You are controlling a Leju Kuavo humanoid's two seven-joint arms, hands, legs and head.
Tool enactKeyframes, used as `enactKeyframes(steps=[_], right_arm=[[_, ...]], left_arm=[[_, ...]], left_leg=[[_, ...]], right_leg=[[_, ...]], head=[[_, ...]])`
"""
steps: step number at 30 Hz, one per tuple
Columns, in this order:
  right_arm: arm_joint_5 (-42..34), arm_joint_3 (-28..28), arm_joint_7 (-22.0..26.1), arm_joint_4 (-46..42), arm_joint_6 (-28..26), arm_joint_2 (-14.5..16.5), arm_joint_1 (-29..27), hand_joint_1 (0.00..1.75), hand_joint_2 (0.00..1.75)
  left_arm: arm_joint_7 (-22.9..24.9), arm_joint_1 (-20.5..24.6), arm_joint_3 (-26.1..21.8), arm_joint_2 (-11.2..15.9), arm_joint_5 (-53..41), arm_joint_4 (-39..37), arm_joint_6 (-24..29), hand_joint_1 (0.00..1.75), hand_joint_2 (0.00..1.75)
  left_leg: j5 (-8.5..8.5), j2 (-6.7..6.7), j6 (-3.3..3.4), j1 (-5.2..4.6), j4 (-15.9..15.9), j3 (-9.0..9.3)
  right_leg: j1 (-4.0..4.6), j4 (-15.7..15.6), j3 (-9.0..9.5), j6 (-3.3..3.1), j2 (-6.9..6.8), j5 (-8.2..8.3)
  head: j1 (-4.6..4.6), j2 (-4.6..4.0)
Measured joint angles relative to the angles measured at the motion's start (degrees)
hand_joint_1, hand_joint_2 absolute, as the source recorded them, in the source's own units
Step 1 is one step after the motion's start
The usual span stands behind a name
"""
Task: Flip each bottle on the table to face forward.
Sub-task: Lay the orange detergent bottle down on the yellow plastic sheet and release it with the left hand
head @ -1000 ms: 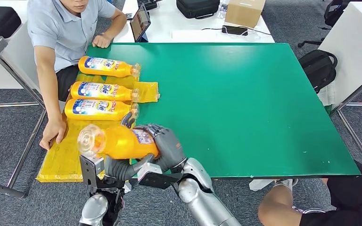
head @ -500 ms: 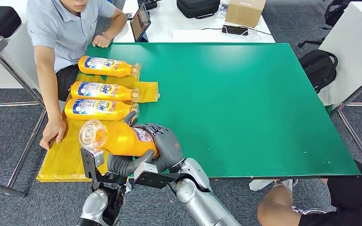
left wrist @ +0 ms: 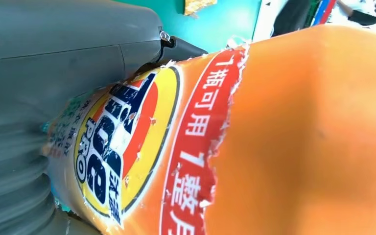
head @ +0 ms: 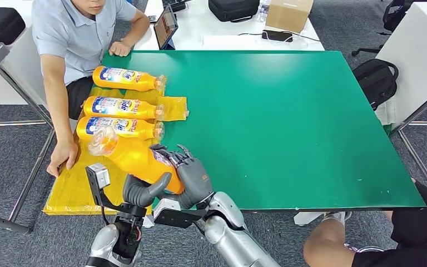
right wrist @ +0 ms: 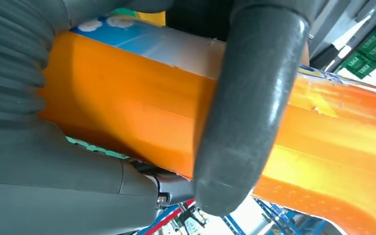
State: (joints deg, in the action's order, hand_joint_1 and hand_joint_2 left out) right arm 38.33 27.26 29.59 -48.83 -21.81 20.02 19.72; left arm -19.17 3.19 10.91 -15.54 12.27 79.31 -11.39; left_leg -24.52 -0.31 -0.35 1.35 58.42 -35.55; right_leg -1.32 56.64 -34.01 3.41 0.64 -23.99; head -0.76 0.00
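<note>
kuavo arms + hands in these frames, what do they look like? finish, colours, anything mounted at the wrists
Silver, glossy rounded arm shells. The right hand and left hand are dark grey, the right with slim jointed fingers, the left with a thick rounded thumb; wrist views show a grey ribbed cover and a smooth grey thumb. Black brackets sit at both wrists, the left one carrying a small silver box.

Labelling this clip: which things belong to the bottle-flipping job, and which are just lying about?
Job: held bottle, three lying bottles, left hand, right hand, green table.
Lying about: tablet, cardboard box, black case, backpack.
</note>
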Motion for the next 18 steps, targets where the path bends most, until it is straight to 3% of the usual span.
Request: enactKeyframes(steps=[2, 10, 14, 18], right_arm=[[-0.11, 0.23, -0.21, 0.61, -0.59, 0.04, 0.07, 0.00, 0.00], [-3.94, 1.93, -0.09, 2.43, -6.45, -0.01, 0.06, 0.00, 0.00], [-5.91, 2.73, 2.47, 2.49, -8.68, -0.11, -0.04, 0.00, 0.00], [-3.17, 2.59, 7.20, -1.70, -15.99, -0.49, -1.67, 0.00, 0.00]], left_arm=[[0.11, 0.03, -0.38, 0.00, 1.00, -0.30, -0.04, 1.75, 1.75], [0.68, -0.34, -0.96, 0.00, 4.69, -0.35, 3.72, 1.75, 1.75], [0.05, 0.85, -0.16, 0.02, 2.88, -0.51, 9.74, 1.75, 1.75], [-0.60, 4.64, 1.36, 0.90, -2.03, -3.02, 16.45, 1.75, 1.75]], left_leg=[[0.00, 0.00, 0.00, 0.00, 0.00, 0.00], [0.00, 0.00, 0.00, 0.00, 0.00, -0.01], [0.00, -0.04, 0.00, 0.00, 0.00, -0.01], [0.01, -0.01, 0.00, -0.01, 0.00, 0.01]], right_leg=[[0.00, 0.00, 0.00, 0.00, 0.00, 0.00], [0.00, 0.00, -0.01, 0.00, 0.00, 0.00], [0.00, 0.00, 0.00, 0.00, -0.02, 0.00], [-0.01, 0.00, 0.03, -0.01, 0.00, 0.03]], head=[[0.01, 0.00], [-0.01, 0.00], [-0.01, 0.00], [-0.05, 0.00]])
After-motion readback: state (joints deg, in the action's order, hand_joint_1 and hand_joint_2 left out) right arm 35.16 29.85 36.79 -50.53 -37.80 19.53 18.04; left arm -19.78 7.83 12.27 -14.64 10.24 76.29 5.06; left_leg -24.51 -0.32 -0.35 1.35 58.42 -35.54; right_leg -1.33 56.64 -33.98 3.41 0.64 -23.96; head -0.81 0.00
